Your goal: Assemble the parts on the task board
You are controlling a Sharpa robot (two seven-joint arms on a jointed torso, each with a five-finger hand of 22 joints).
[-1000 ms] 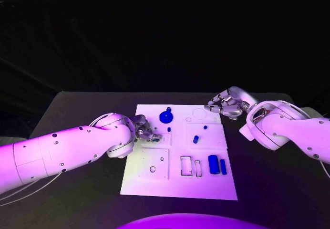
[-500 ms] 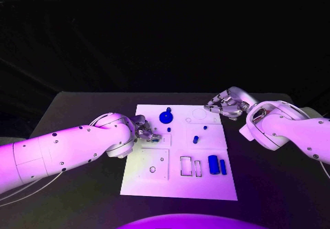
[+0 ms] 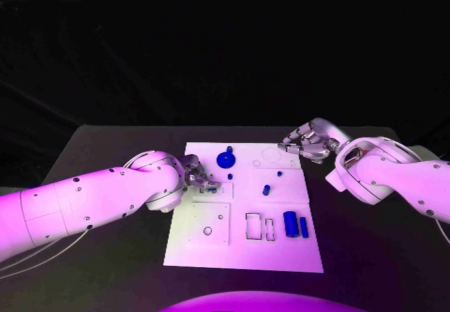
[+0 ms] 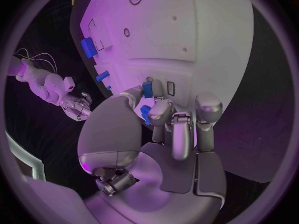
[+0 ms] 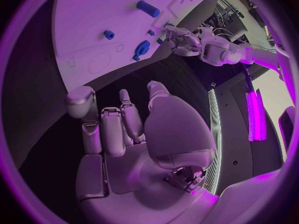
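Our left hand (image 3: 199,182) pinched a small blue part (image 4: 147,89) at the task board's (image 3: 246,250) left edge — a loose pinch could drop it. Our right hand (image 3: 307,144) hovered spread, holding nothing, beside the far right corner.

Left hand (image 3: 199,181) over task board (image 3: 246,253) left edge; right hand (image 3: 305,145) beside far-right corner.

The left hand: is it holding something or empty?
Holding. The left hand pinches a small blue part between its fingertips, over the task board.
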